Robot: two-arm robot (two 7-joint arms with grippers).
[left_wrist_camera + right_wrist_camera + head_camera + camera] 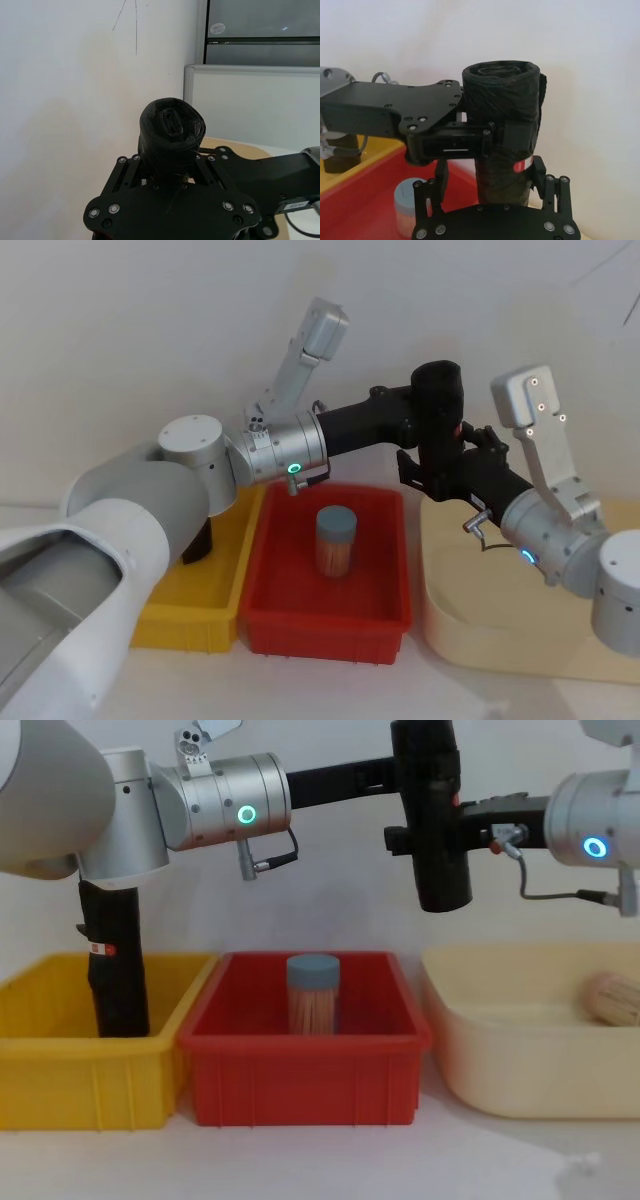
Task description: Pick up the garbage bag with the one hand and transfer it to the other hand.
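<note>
The garbage bag (432,815) hangs upright in mid-air above the gap between the red bin (305,1065) and the cream tray (530,1060), held between both arms. The left end effector (425,420), on the green-lit arm, is closed on the upper part of the roll; the right wrist view shows its fingers pressed against the roll's side just above the red mark. The right end effector (432,472), on the blue-lit arm, reaches in from the opposite side and sits lower on the same roll, at and below that mark.

Judged from this, the pickup is done and the handover is at its midpoint: the bag is off the bins and within both grips' reach. What seems left is for the right end effector to take firm hold and the left one to let go and draw back.

Whether the right fingers actually press the roll or merely flank it cannot be told (the roll and the left arm's hardware cover the contact). Below the left end effector, a blue-lidded jar (313,992) stands in the red bin, and another black roll (115,960) stands in the yellow bin (60,1060).
</note>
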